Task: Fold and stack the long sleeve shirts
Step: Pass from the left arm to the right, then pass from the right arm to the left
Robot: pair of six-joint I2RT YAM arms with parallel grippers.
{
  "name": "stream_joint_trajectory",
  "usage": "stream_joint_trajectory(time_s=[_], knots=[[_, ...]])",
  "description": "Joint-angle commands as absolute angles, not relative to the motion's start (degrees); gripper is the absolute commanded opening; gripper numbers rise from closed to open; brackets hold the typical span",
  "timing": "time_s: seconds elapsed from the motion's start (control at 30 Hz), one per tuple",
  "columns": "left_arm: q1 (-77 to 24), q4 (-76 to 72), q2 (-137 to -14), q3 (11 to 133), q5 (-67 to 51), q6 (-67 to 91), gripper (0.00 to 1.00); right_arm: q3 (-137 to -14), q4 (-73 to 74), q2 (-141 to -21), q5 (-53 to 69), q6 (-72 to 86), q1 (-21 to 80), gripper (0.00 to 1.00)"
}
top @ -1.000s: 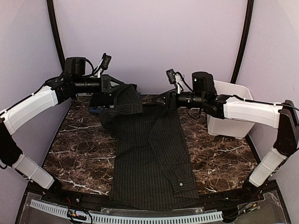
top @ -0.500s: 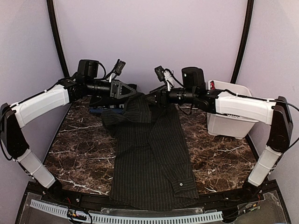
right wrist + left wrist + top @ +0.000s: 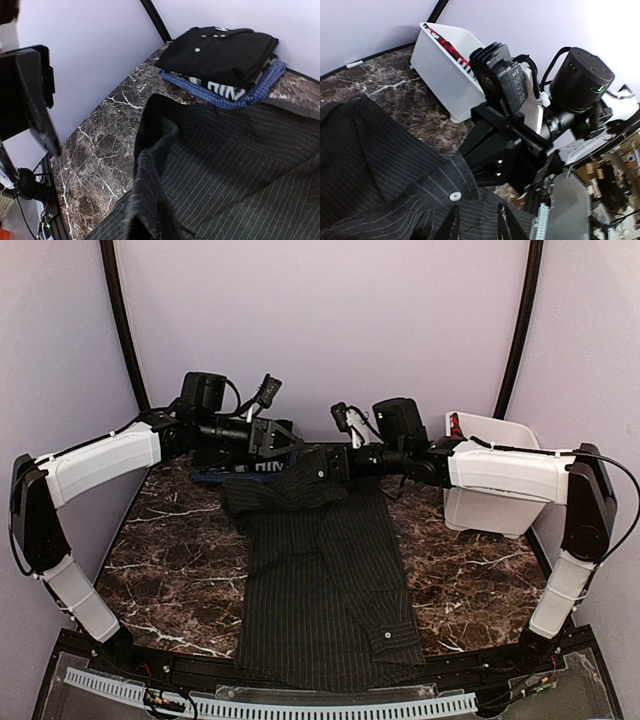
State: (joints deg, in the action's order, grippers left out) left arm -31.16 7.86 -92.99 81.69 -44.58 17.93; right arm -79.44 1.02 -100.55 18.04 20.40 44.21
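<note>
Shirt (image 3: 320, 580) lies lengthwise, near-to-far; my R hand (image 3: 320, 464) clamped on far-end fold, L hand (image 3: 477, 225) just beside (fingers slightly apart).

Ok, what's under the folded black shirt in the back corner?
Under the black shirt a dark layer with white lettering shows, then blue checked cloth on the table. The black shirt covers most of both, so the full lettering and any layers between are hidden.
</note>
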Motion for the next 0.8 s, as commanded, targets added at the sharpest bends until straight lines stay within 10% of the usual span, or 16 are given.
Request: stream_joint_trajectory(time_s=[0.0,0.23,0.77], knots=[[-31.5,7.1,-92.0,81.0,-35.0,19.6,0.41,-75.4,5.3,-96.3,11.5,31.4,44.1,0.00],[-31.5,11.7,-89.3,76.3,-14.5,33.7,0.52,-69.2,2.0,-92.2,10.3,34.2,44.2,0.00],[-36.4,4.5,-94.7,64.4,-15.9,61.1,0.52,-68.8,-1.0,-92.3,10.0,31.8,45.9,0.00]])
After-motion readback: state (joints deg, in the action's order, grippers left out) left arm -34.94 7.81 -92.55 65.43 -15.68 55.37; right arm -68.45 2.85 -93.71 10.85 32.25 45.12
